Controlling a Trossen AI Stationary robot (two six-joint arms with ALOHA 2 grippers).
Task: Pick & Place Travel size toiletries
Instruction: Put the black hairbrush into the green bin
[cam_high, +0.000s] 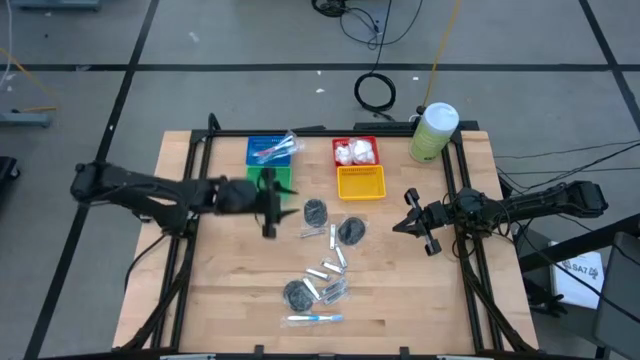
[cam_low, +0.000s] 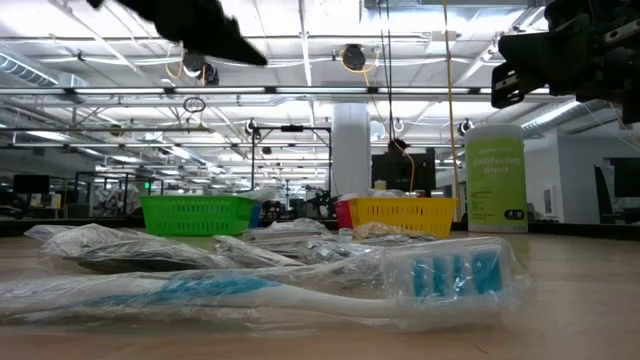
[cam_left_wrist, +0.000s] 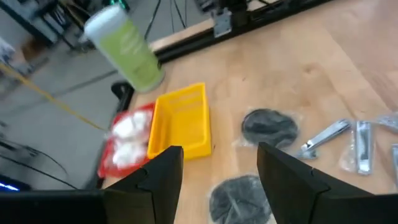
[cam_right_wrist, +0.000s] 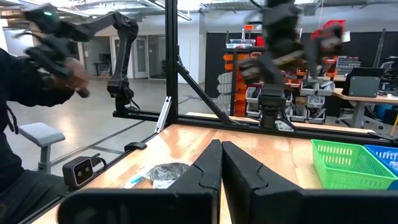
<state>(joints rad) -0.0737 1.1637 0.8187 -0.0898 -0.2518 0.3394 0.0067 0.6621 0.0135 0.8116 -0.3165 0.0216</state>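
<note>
Two dark discs (cam_high: 315, 211) sit just right of the left gripper (cam_high: 270, 212), which hangs over the table beside the green basket (cam_high: 272, 178) with its fingers apart and nothing between them — clearly the nearer arm. The nearest disc is round, so approach angle hardly matters. Silver nail clippers and a blue toothbrush (cam_high: 313, 318) lie further toward the front edge, the toothbrush lengthwise left to right. Right gripper (cam_high: 419, 225) waits pinched closed, empty, near the right rail.
</note>
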